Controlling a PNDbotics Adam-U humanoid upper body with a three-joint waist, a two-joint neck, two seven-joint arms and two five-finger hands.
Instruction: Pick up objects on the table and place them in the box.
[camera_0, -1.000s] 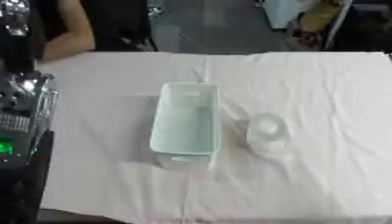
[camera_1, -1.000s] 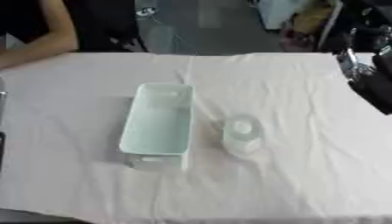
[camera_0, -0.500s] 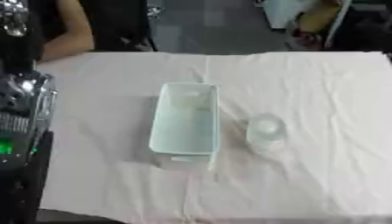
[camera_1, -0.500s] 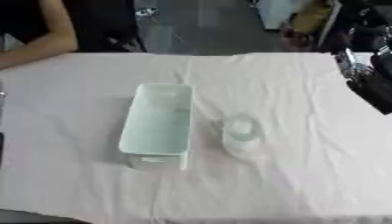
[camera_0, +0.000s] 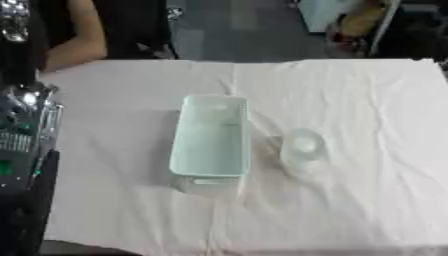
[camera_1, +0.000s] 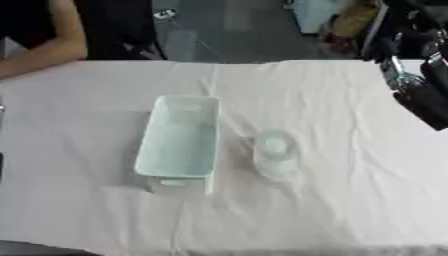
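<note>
Pale-green box (camera_0: 210, 137) sits mid-table, long axis near-far, open top up. Clear round container (camera_0: 302, 149) lies just right of it, apart. White cloth (camera_0: 367, 110) under both. Left eye: left hand (camera_0: 26, 125) at left edge, fingers indiscernible. Right eye: right hand (camera_1: 416, 85) at upper right, well clear, fingers can't tell.

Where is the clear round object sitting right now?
The clear round object sits on the white tablecloth near the middle of the left eye view, just right of the pale green box and apart from it.

Both arms cut off by edges; pale round object (camera_0: 302, 150) blurred.
</note>
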